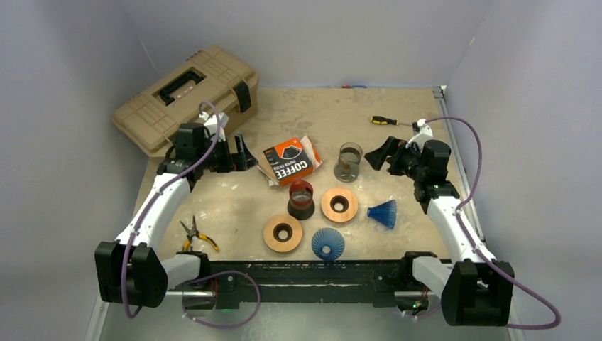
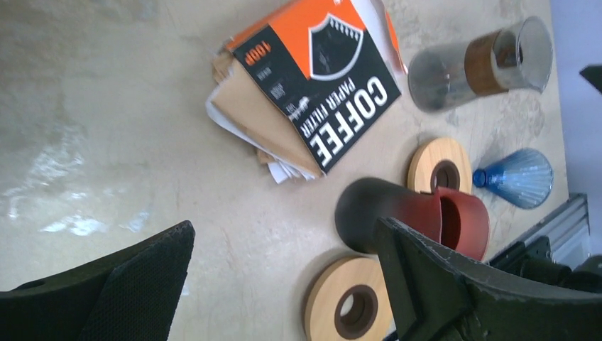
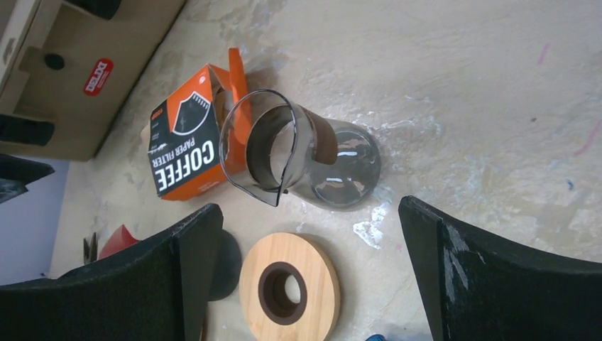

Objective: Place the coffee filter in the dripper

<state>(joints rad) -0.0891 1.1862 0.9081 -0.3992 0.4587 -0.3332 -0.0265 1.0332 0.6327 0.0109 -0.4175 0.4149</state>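
Note:
An orange and black coffee filter (image 1: 287, 162) pack lies mid-table, with brown paper filters (image 2: 248, 117) fanning out of it. One blue ribbed dripper (image 1: 328, 244) stands near the front, and another (image 1: 383, 213) lies on its side to the right. My left gripper (image 1: 241, 153) hovers open just left of the pack, nothing between its fingers (image 2: 284, 234). My right gripper (image 1: 380, 155) is open to the right of a glass carafe (image 1: 348, 161), above bare table (image 3: 310, 213). The pack (image 3: 184, 145) also shows in the right wrist view behind the carafe (image 3: 305, 153).
A red and black cup (image 1: 301, 199) stands between two wooden rings (image 1: 339, 204) (image 1: 282, 234). A tan toolbox (image 1: 188, 96) sits at the back left, a screwdriver (image 1: 383, 121) at the back right, and pliers (image 1: 195, 234) at the front left.

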